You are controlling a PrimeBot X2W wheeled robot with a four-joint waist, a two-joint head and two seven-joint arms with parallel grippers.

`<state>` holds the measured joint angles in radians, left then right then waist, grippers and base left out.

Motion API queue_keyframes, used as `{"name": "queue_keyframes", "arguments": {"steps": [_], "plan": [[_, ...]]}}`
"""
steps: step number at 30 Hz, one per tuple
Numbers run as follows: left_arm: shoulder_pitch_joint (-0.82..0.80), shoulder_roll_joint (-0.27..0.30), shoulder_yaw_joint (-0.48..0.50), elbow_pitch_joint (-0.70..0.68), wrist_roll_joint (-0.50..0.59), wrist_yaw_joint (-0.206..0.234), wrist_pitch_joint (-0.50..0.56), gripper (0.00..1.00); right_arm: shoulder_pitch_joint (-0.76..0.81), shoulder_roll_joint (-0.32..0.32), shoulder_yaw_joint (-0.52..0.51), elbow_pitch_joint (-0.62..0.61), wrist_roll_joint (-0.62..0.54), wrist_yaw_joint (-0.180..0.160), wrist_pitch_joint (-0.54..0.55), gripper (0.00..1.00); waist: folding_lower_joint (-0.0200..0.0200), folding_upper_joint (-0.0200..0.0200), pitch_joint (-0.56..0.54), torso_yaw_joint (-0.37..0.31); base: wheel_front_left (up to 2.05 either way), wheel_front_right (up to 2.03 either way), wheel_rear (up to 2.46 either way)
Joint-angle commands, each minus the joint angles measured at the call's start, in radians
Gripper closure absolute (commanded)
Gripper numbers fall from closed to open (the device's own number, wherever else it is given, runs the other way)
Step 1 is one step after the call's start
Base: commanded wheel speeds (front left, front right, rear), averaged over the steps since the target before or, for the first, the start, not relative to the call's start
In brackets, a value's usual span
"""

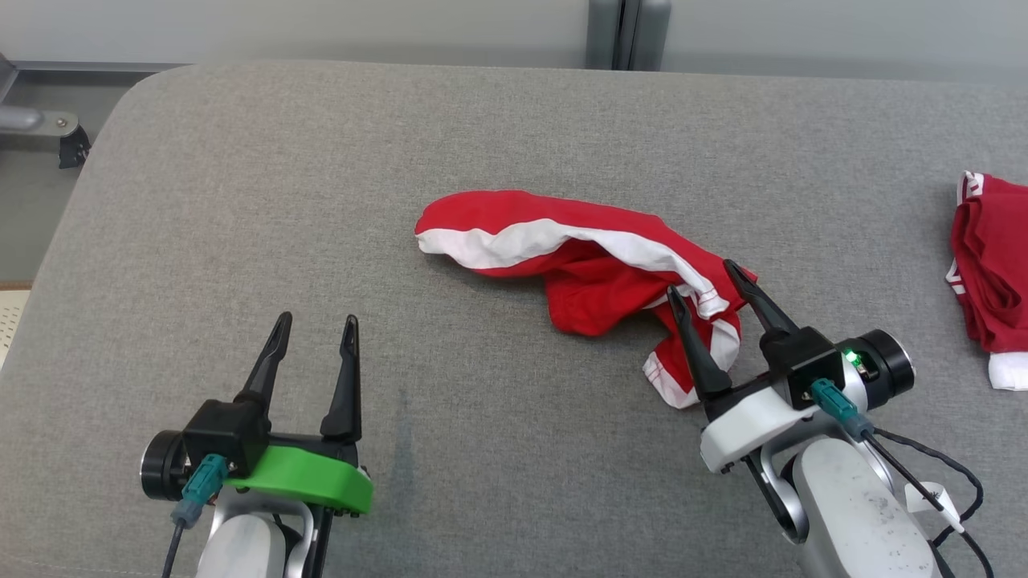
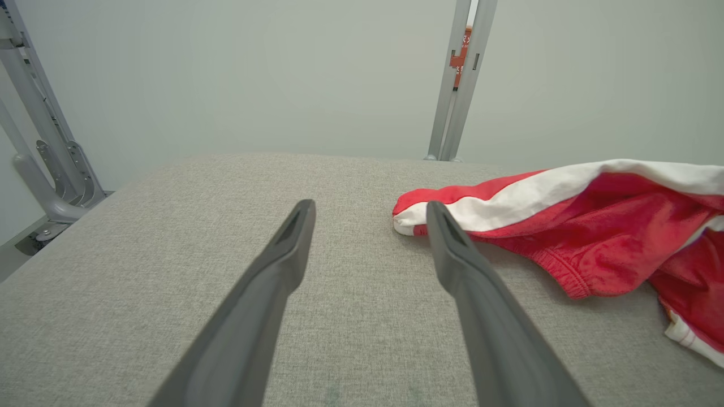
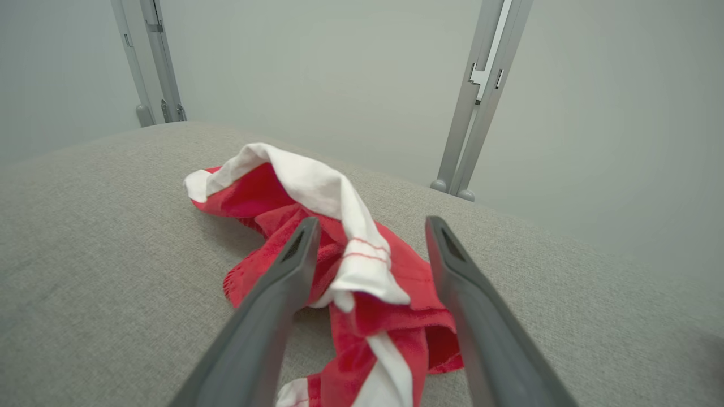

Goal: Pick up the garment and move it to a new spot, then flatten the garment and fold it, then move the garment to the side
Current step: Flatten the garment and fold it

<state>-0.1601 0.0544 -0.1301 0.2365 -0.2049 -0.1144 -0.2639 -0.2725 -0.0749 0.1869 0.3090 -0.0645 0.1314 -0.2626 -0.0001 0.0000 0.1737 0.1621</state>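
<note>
At the near edge of the table (image 1: 321, 160), the left gripper (image 1: 317, 319) is held spread wide above the bare grey covering, with nothing between its fingers. Toward the table's near right, the right gripper (image 1: 701, 277) is likewise spread. Its two dark tapered fingers are set astride the near end of the garment (image 1: 514, 210), where a white-banded fold is bunched between them; no pinch is made yet.

The garment, red with a broad white stripe and stitched white hems, is seen crumpled about the middle of the table, its long end stretched toward the table's left. It is judged light, limp and soft, a thin knit that will sag and trail when lifted. A hold is best taken where layers are doubled, at a hem or the gathered waistband, since a single layer may be lost from smooth fingers.

The table's covering is a coarse padded weave with rounded corners, likely to drag on the cloth. At the table's right edge a second red garment (image 1: 992, 265) is piled. Beyond the table's far edge, grey metal posts (image 1: 628, 32) are set against a pale wall (image 1: 321, 24).
</note>
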Motion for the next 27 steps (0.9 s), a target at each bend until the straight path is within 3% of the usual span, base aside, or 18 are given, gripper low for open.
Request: {"name": "queue_keyframes", "arguments": {"steps": [1, 12, 21, 24, 27], "plan": [[-0.012, -0.002, 0.001, 0.006, 0.008, -0.006, 0.000, 0.00, -0.015, -0.001, -0.001, 0.007, 0.000, -0.001, -0.003, 1.00, 0.0001, 0.0000, 0.001, 0.000, 0.00, 0.00, 0.00], [-0.004, -0.003, 0.015, 0.017, 0.008, -0.012, 0.000, 0.00, 0.003, -0.020, 0.012, -0.031, 0.006, -0.001, -0.003, 1.00, 0.0001, 0.0000, -0.017, -0.026, 0.00, 0.00, 0.00], [-0.021, -0.003, 0.045, 0.027, 0.022, -0.016, 0.000, 0.00, 0.057, -0.099, -0.002, -0.095, 0.062, -0.001, 0.000, 1.00, 0.0001, 0.0000, -0.023, -0.101, 0.00, 0.00, 0.00], [-0.038, 0.007, 0.003, 0.054, 0.017, -0.017, 0.000, 0.00, 0.044, -0.109, -0.022, -0.091, 0.085, -0.001, 0.014, 1.00, 0.0001, 0.0000, -0.012, -0.125, 0.00, 0.00, 0.00], [-0.055, 0.040, -0.100, 0.098, -0.027, -0.017, 0.000, 0.00, 0.021, -0.111, -0.024, -0.082, 0.090, -0.001, 0.024, 1.00, 0.0001, 0.0000, 0.000, -0.142, 0.00, 0.00, 0.00]]}}
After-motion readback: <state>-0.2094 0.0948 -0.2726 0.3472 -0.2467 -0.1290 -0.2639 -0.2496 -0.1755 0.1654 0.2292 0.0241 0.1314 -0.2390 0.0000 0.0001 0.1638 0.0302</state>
